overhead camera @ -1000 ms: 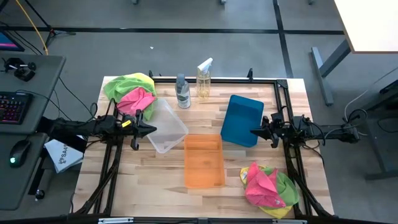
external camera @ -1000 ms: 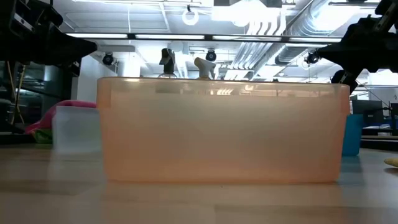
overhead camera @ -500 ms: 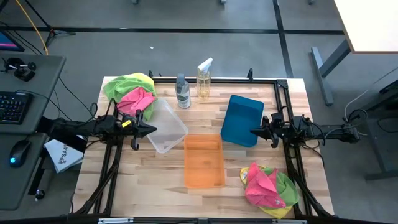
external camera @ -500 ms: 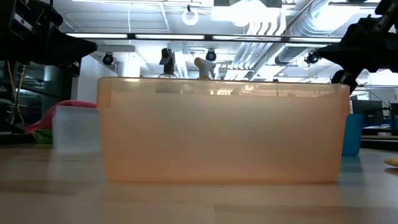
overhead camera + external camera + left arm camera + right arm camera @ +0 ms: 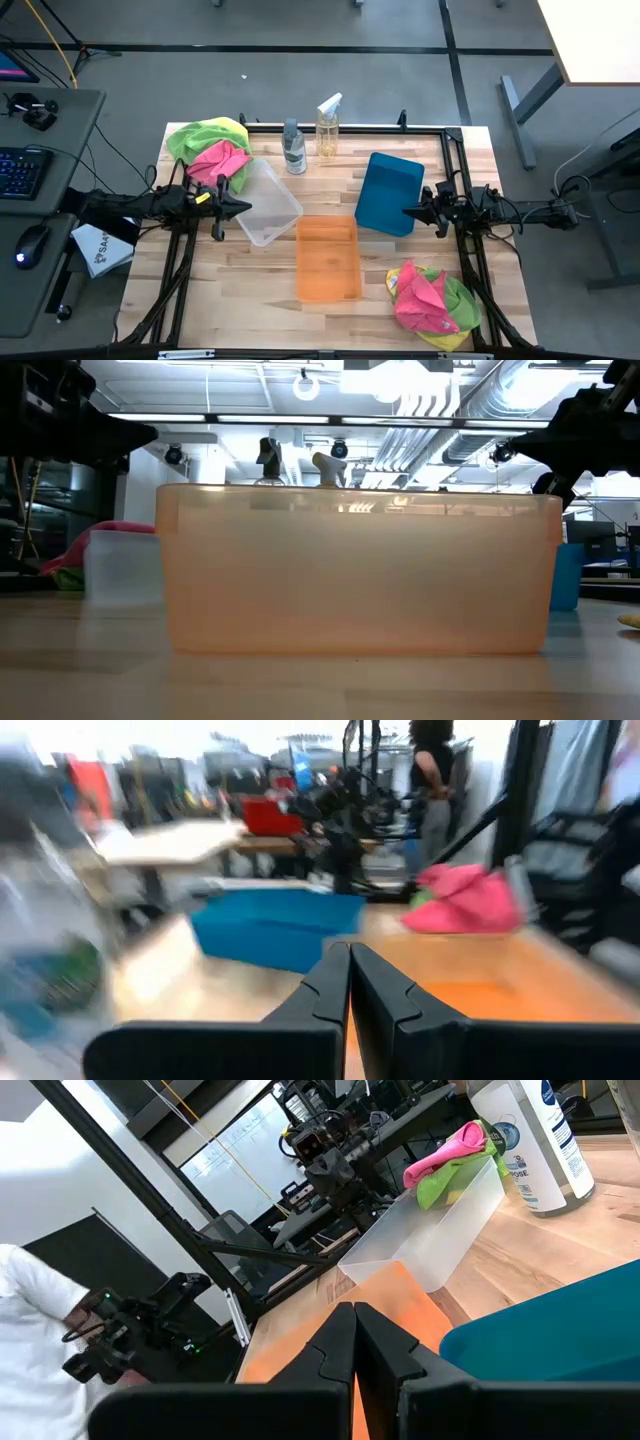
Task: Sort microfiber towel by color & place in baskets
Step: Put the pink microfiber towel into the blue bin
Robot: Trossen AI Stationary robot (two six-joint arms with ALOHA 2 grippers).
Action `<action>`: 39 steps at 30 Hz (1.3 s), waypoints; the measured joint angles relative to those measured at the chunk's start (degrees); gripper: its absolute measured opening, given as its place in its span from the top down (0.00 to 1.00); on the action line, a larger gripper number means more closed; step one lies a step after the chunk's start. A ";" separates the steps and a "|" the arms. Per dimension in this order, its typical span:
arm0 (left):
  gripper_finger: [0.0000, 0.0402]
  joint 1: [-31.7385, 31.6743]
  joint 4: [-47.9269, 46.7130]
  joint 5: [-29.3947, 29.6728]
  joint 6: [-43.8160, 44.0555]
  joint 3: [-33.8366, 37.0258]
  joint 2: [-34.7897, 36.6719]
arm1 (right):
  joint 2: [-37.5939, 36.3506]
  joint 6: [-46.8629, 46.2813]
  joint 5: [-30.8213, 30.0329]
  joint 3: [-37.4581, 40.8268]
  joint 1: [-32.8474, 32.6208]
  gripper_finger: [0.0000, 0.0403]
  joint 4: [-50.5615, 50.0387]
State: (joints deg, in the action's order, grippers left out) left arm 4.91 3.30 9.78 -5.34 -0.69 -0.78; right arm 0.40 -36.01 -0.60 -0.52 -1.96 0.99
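Two heaps of microfiber towels lie on the table: green and pink ones at the far left corner (image 5: 210,148), and pink, green and yellow ones near the right edge (image 5: 432,300). The clear basket (image 5: 266,203), orange basket (image 5: 327,258) and teal basket (image 5: 388,193) stand mid-table. My left gripper (image 5: 243,208) hovers shut at the clear basket's left side. My right gripper (image 5: 407,211) hovers shut at the teal basket's right side. Both point inward and hold nothing. In the left wrist view the shut fingers (image 5: 350,960) face the teal basket (image 5: 275,925).
Two spray bottles (image 5: 293,147) (image 5: 328,127) stand at the far edge behind the baskets. A black frame runs along the table's far and side edges (image 5: 452,150). A person in white (image 5: 25,1330) shows beyond the table in the right wrist view. Bare wood lies near the front left (image 5: 220,290).
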 joint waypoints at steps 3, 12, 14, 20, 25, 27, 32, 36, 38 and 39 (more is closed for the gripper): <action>1.00 0.00 -0.02 1.00 -7.05 -0.04 0.00 | 0.00 0.00 -0.01 0.00 -0.02 1.00 0.00; 1.00 0.00 -0.42 1.09 -2.97 -0.04 -0.02 | 0.00 0.00 0.00 0.00 -0.02 1.00 0.00; 1.00 0.00 1.28 1.09 -1.46 -0.04 0.00 | 0.00 0.00 -0.02 -0.01 -0.01 1.00 0.00; 1.00 0.00 4.41 1.09 1.93 -0.04 0.00 | 0.00 0.00 0.00 0.00 -0.02 1.00 0.00; 1.00 0.00 4.25 1.09 2.12 -0.04 -0.01 | 0.00 0.00 -0.02 0.00 -0.02 1.00 0.00; 1.00 0.00 4.15 1.09 2.13 -0.04 -0.02 | 0.00 0.00 -0.02 0.00 0.00 1.00 0.00; 1.00 0.00 4.15 1.09 2.16 -0.04 -0.02 | 0.00 0.00 -0.01 -0.01 -0.02 1.00 0.00; 1.00 0.00 4.13 1.09 2.15 -0.04 -0.01 | 0.00 0.00 -0.01 0.00 0.00 1.00 0.00; 1.00 0.00 4.13 1.11 2.16 -0.04 -0.02 | 0.00 0.02 -0.02 -0.02 -0.02 1.00 0.00; 1.00 0.00 4.13 1.09 2.16 -0.04 -0.02 | 0.00 0.00 0.00 -0.02 -0.02 1.00 0.00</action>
State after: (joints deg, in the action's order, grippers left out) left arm 4.91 7.42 10.87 -3.18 -0.73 -0.80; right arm 0.40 -36.01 -0.61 -0.53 -1.97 0.99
